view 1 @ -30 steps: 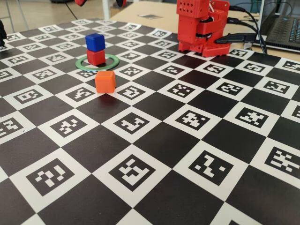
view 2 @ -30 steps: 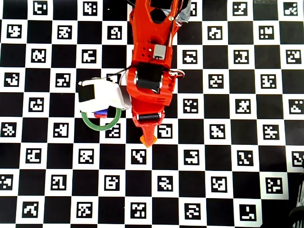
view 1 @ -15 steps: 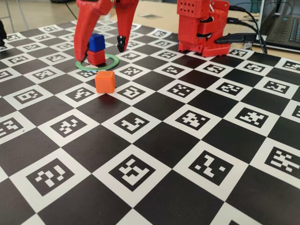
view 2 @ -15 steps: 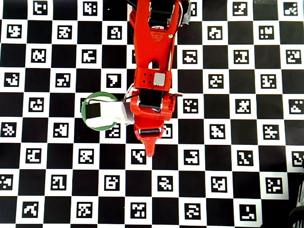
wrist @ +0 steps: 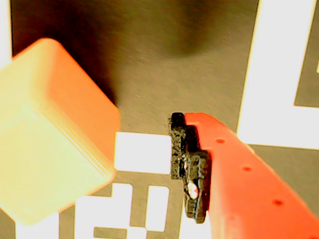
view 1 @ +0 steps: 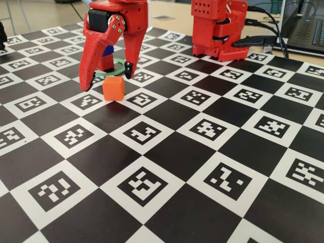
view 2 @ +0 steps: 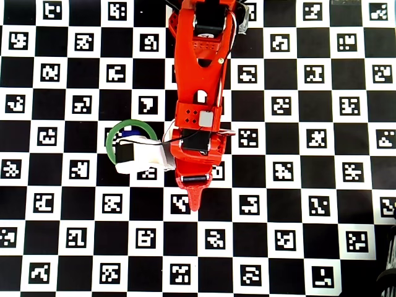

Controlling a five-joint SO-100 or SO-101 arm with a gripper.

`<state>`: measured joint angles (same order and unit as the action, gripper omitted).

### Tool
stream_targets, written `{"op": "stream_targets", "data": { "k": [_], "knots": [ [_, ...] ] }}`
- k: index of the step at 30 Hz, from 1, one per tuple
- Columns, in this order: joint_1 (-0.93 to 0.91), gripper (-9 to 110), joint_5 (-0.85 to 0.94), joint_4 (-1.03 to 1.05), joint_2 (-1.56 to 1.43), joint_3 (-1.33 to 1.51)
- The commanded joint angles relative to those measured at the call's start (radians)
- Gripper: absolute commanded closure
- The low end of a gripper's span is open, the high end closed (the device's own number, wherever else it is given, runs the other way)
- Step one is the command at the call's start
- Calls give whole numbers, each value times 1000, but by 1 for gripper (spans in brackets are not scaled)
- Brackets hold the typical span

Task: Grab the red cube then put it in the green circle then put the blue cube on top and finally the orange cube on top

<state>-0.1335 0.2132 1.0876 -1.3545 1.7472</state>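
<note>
Starting at the left of the fixed view, your gripper (view 1: pixel 107 77) hangs low over the checkered worktop (view 1: pixel 202 152) with its jaws spread wide, one fingertip (view 1: pixel 84 86) reaching down just left of the orange cube (view 1: pixel 113 88) and the other ending just behind and to the right of it. The jaws hold nothing. The orange cube sits flat on the worktop between the two tips, with a gap on each side as far as you can see from this angle.

Behind the gripper, you can make out part of the green circle (view 1: pixel 120 64) lying flat on the worktop. The blue cube (view 1: pixel 106 50) and the red cube (view 1: pixel 106 63) show only as slivers between the fingers, blue above red, inside the ring.

In the wrist view the orange cube (wrist: pixel 50 134) fills the left side, washed pale by glare on its top, while one red finger with its black pad (wrist: pixel 187 169) lies to the right, clearly apart from the cube.

From overhead, the green circle (view 2: pixel 111 137) peeks out at the left of the arm (view 2: pixel 201 74), with a bit of the blue cube (view 2: pixel 129 133) inside it; the white wrist camera housing (view 2: pixel 139 156) covers the rest. The orange cube is hidden under the arm there. Further right in the fixed view stands the arm's red base (view 1: pixel 217 28).
</note>
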Motion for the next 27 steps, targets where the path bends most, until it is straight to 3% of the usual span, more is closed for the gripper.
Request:
{"op": "stream_targets", "data": {
  "k": [1, 27],
  "knots": [
    [14, 51, 6, -21, -9, -21],
    [12, 51, 84, -28, 71, -146]
  ]
}}
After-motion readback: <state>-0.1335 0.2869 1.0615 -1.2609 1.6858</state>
